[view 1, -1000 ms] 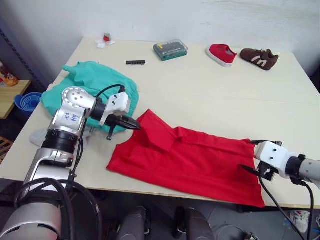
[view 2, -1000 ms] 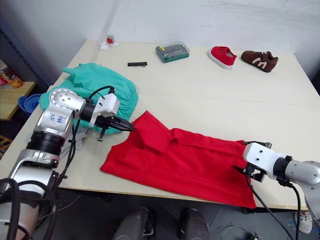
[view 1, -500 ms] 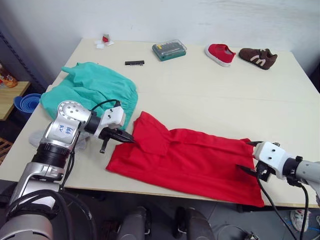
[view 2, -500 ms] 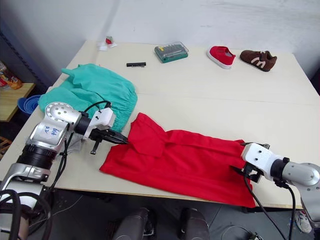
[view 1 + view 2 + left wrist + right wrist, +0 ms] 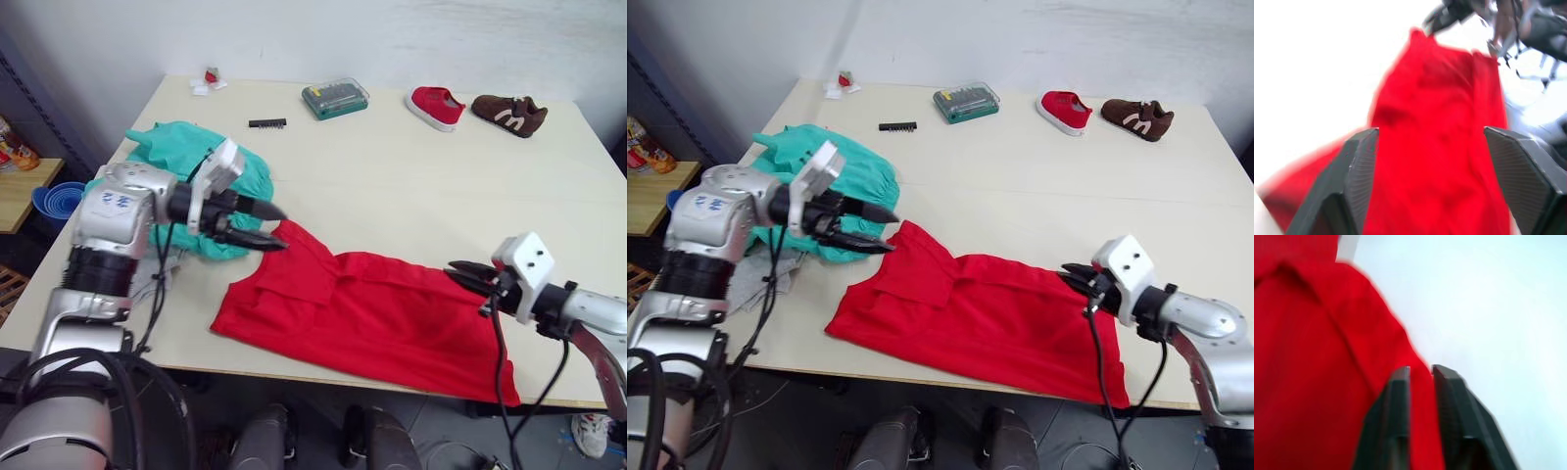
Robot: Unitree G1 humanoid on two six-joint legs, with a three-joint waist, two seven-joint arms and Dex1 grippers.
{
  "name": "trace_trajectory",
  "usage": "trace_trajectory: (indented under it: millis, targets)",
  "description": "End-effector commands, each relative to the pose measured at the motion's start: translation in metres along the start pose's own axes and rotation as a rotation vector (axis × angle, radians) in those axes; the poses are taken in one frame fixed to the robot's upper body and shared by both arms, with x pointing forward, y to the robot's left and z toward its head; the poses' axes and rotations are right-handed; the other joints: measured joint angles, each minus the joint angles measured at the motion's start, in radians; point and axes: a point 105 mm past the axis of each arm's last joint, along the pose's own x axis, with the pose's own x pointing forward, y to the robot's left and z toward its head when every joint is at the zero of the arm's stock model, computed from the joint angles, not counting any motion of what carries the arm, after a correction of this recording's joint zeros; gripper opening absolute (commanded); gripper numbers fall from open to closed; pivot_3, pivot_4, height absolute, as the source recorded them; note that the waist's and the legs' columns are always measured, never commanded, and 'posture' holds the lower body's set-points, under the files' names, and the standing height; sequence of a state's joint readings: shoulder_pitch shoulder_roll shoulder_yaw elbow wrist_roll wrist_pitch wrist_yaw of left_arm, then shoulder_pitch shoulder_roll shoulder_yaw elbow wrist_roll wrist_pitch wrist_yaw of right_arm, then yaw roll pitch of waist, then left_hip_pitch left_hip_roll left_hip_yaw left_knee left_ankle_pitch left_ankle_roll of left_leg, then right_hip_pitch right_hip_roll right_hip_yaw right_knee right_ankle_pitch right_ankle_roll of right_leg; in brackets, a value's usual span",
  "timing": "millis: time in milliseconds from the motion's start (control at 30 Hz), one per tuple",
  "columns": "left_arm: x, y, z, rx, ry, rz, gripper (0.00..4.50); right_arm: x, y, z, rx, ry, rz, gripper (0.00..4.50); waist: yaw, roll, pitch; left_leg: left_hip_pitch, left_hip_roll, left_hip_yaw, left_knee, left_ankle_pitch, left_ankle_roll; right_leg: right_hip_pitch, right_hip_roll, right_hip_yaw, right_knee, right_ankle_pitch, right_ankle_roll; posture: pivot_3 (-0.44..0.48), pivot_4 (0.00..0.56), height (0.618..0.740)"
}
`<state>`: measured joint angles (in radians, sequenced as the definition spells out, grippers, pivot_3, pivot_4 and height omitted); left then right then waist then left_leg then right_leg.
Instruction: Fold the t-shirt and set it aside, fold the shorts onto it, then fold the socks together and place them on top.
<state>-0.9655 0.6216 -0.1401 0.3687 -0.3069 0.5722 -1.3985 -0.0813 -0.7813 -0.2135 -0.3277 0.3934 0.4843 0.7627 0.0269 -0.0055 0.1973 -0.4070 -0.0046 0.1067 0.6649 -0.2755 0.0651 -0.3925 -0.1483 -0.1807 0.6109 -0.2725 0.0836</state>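
Note:
The red t-shirt [image 5: 372,313] lies spread along the near edge of the table [image 5: 392,176], with a flap folded over at its left end. My left gripper [image 5: 279,228] hovers open just above that left corner and holds nothing; the left wrist view has the shirt [image 5: 1435,122] below its spread fingers. My right gripper [image 5: 454,271] is closing above the shirt's back right corner, and no cloth is pinched between its fingers [image 5: 1398,396]. The teal shorts [image 5: 186,157] lie bunched at the left. The light grey socks [image 5: 752,282] lie by the table's left edge under my left arm.
At the back of the table are a green bit box [image 5: 334,98], a black bit strip [image 5: 265,123], a red shoe [image 5: 434,106], a brown shoe [image 5: 508,113] and a small red item [image 5: 209,76]. Blue bowls [image 5: 54,201] sit on a side shelf at left.
My left gripper has opened, let go of the shirt's left corner and lifted. My right gripper has lifted to above the shirt's back right corner and nearly shut.

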Motion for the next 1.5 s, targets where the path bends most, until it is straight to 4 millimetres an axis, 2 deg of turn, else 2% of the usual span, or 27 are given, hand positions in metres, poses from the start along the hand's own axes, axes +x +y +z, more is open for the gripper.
trace_trajectory:
  millis: [33,100,233,267,300,400,533,667,767,900,967,1033,1167,1300,1400,1500]
  targets:
    - [0.016,0.021,-0.024,0.022,0.079,0.098,2.35,0.014,0.002,-0.006,0.009,0.023,-0.030,0.00,-0.001,0.000,0.000,0.000,0.000,0.000,-0.001,0.000,0.000,-0.001,0.000,0.000,0.000,0.000,0.000,0.000,0.150,0.740]
    - [0.029,0.030,-0.043,0.034,0.153,0.130,1.73,0.024,0.002,-0.014,0.031,0.046,-0.057,0.00,-0.003,0.000,0.000,0.000,0.000,0.002,-0.001,0.001,-0.001,-0.002,0.001,0.000,0.001,0.000,0.000,0.000,0.150,0.740]
    - [0.048,0.043,-0.067,0.031,0.243,0.174,0.37,0.034,-0.004,-0.030,0.037,0.117,-0.125,0.00,-0.004,0.000,0.000,-0.002,0.000,0.006,-0.001,0.001,-0.001,-0.005,0.001,0.002,0.007,0.000,0.000,0.000,0.150,0.740]
    - [0.051,0.047,-0.072,0.026,0.264,0.196,0.10,0.035,-0.007,-0.035,0.038,0.140,-0.149,0.00,-0.004,0.000,0.000,-0.001,0.000,0.007,-0.001,0.001,-0.001,-0.005,0.001,0.003,0.007,0.000,0.000,0.000,0.150,0.740]
    - [0.053,0.053,-0.076,0.021,0.284,0.234,0.04,0.034,-0.012,-0.041,0.039,0.169,-0.182,0.00,-0.004,0.000,0.000,-0.001,0.000,0.007,-0.001,0.001,0.000,-0.005,0.001,0.003,0.007,0.000,0.000,0.000,0.150,0.740]
    - [0.045,0.064,-0.088,-0.003,0.327,0.329,0.04,0.022,-0.025,-0.055,0.028,0.240,-0.275,0.00,0.000,-0.001,0.000,-0.001,0.000,0.007,0.000,0.000,0.001,-0.005,0.000,0.004,0.002,0.000,0.000,0.000,0.150,0.740]
    - [0.017,0.066,-0.104,-0.048,0.352,0.383,0.04,-0.003,-0.039,-0.066,0.026,0.290,-0.386,0.00,-0.003,0.000,0.000,0.001,0.000,0.007,-0.001,-0.001,0.001,-0.004,0.000,0.005,0.002,0.000,0.000,0.000,0.150,0.740]
    - [-0.003,0.061,-0.105,-0.085,0.326,0.403,0.04,-0.019,-0.044,-0.064,0.028,0.266,-0.452,0.00,-0.012,-0.001,0.000,0.002,0.001,0.007,-0.001,-0.002,0.000,-0.004,0.000,0.005,0.002,0.000,0.000,0.000,0.150,0.740]
    - [-0.005,0.056,-0.092,-0.063,0.280,0.378,0.04,-0.016,-0.040,-0.039,0.032,0.135,-0.444,0.00,-0.016,0.000,0.000,0.002,0.001,0.008,-0.001,-0.002,-0.001,-0.004,0.000,0.005,0.002,0.000,0.000,0.000,0.150,0.740]
    - [0.011,0.048,-0.050,-0.029,0.127,0.293,0.04,-0.007,-0.031,-0.009,0.029,0.012,-0.402,0.00,-0.015,0.000,0.000,0.001,0.001,0.008,-0.001,-0.002,-0.001,-0.005,0.000,0.006,0.002,0.000,0.000,0.000,0.150,0.740]
    - [0.026,0.044,-0.033,-0.013,0.075,0.251,0.04,0.000,-0.025,-0.005,0.031,0.006,-0.376,0.00,-0.008,0.000,0.000,0.000,0.001,0.007,-0.001,-0.002,-0.001,-0.005,0.000,0.006,0.002,0.000,0.000,0.000,0.150,0.740]
    - [0.038,0.041,-0.027,0.000,0.064,0.229,0.04,0.007,-0.021,-0.006,0.037,0.012,-0.361,0.00,-0.001,0.000,0.000,0.000,0.001,0.007,-0.001,-0.002,0.000,-0.005,0.000,0.006,0.001,0.000,0.000,0.000,0.150,0.740]
    - [0.054,0.054,-0.048,-0.027,0.140,0.300,0.04,0.018,-0.022,-0.027,0.074,0.077,-0.384,0.00,-0.003,0.000,0.000,0.000,0.001,0.008,-0.001,-0.002,0.000,-0.005,0.001,0.006,0.001,0.000,0.000,0.000,0.150,0.740]
    - [0.052,0.067,-0.081,-0.046,0.266,0.382,0.04,0.013,-0.028,-0.054,0.064,0.178,-0.436,0.00,-0.007,0.000,0.000,0.000,0.001,0.010,-0.002,-0.002,0.001,-0.005,0.001,0.006,0.002,0.000,0.000,0.000,0.150,0.740]
    - [0.038,0.076,-0.095,-0.035,0.318,0.468,0.04,-0.005,-0.040,-0.067,0.054,0.238,-0.525,0.00,-0.006,0.000,0.000,0.001,0.001,0.011,-0.002,-0.002,0.001,-0.006,0.000,0.007,0.002,0.000,0.000,0.000,0.150,0.740]
    - [0.010,0.087,-0.101,-0.049,0.330,0.590,0.04,-0.037,-0.056,-0.078,0.008,0.293,-0.657,0.00,-0.004,0.000,0.000,0.001,0.001,0.010,-0.002,-0.003,0.001,-0.006,0.000,0.008,0.002,0.000,0.000,0.000,0.150,0.740]
